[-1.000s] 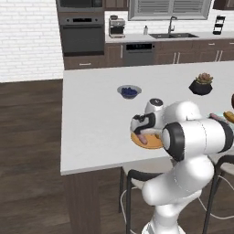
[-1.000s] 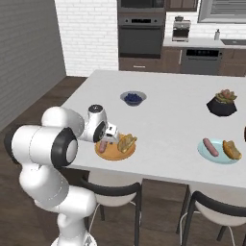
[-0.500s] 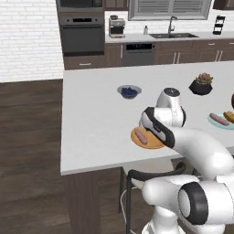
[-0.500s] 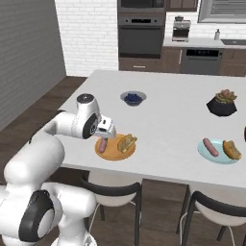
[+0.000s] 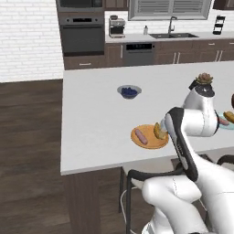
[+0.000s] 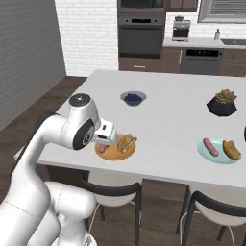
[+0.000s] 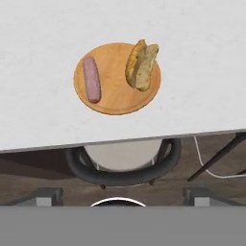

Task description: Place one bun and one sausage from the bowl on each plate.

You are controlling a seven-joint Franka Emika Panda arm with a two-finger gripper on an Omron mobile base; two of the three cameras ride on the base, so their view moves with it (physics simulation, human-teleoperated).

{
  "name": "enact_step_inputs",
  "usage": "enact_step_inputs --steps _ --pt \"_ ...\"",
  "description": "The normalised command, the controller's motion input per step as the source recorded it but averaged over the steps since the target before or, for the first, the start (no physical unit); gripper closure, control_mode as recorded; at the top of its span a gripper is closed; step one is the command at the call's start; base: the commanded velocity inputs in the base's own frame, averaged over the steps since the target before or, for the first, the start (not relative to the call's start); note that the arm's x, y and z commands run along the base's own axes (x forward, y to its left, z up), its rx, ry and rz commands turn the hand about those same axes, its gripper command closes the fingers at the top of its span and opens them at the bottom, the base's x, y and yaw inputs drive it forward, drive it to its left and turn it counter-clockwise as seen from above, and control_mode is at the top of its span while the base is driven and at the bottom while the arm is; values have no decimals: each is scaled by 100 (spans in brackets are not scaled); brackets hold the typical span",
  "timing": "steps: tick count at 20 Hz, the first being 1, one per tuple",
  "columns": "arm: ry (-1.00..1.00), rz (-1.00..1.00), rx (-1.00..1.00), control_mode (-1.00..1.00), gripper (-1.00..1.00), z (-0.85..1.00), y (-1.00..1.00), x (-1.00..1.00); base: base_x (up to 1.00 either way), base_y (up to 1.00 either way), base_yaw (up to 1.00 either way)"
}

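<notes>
I'm seeing the claw [image 6: 108, 135] hanging open and empty over the orange plate [image 7: 116, 78], which is carrying a sausage [image 7: 91, 79] and bun [image 7: 141, 65]; swinging carelessly risks knocking them off the bench [image 5: 91, 119].

bun [image 5: 160, 131] half behind the arm, blue plate [image 5: 227, 126] cut off at frame edge

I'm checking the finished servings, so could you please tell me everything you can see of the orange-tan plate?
The orange-tan plate is flat, round and wooden-looking, with a slightly raised rim. It lies level on the white counter, near the front edge above a stool. A pinkish sausage lies on one side of it and a split golden-brown bun on the other, apart from each other, the bun's end reaching the rim. Nothing else touches it.
</notes>
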Motion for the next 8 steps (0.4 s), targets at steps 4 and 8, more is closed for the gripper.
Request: enact_step_inputs --steps 4,8 --pt "0 -2 -3 -100 -100 59 3 -55 0 0 0" --pt "0 0 -5 -100 -100 70 20 -20 0 0 0"
